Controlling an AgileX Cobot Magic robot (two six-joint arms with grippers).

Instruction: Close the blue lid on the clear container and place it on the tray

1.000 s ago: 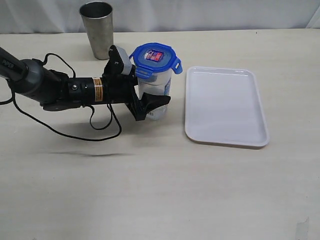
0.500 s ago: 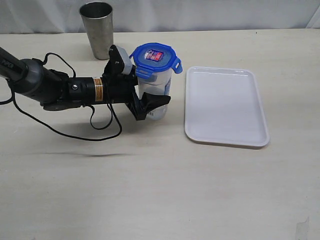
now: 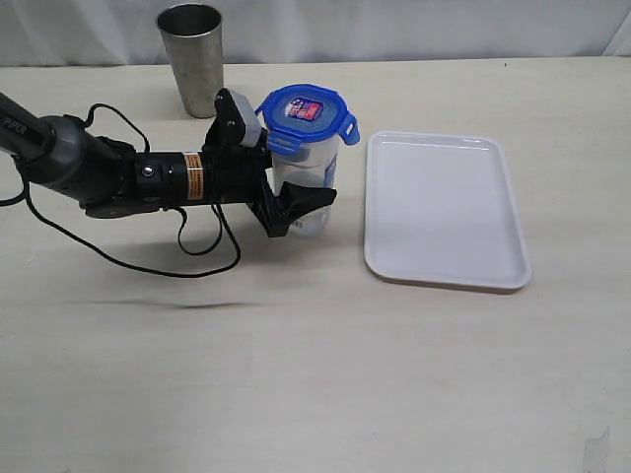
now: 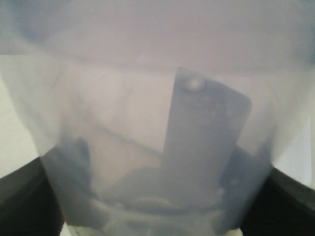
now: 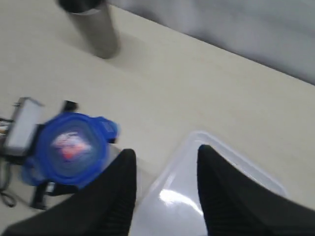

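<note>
One blue lid (image 3: 304,110), one clear container (image 3: 314,169), one tray (image 3: 444,209), one steel cup (image 3: 193,59).

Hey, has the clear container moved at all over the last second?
No. The clear container sits in the same spot beside the tray, with the same gap to the tray's near edge.

A robot lab bench: bare beige table (image 3: 296,374), white backdrop (image 3: 414,25), cabled arm (image 3: 89,172).

clear container (image 4: 147,108) a close blur, steel cup (image 5: 96,32) rim cropped, blue lid (image 5: 69,147) smeared
</note>
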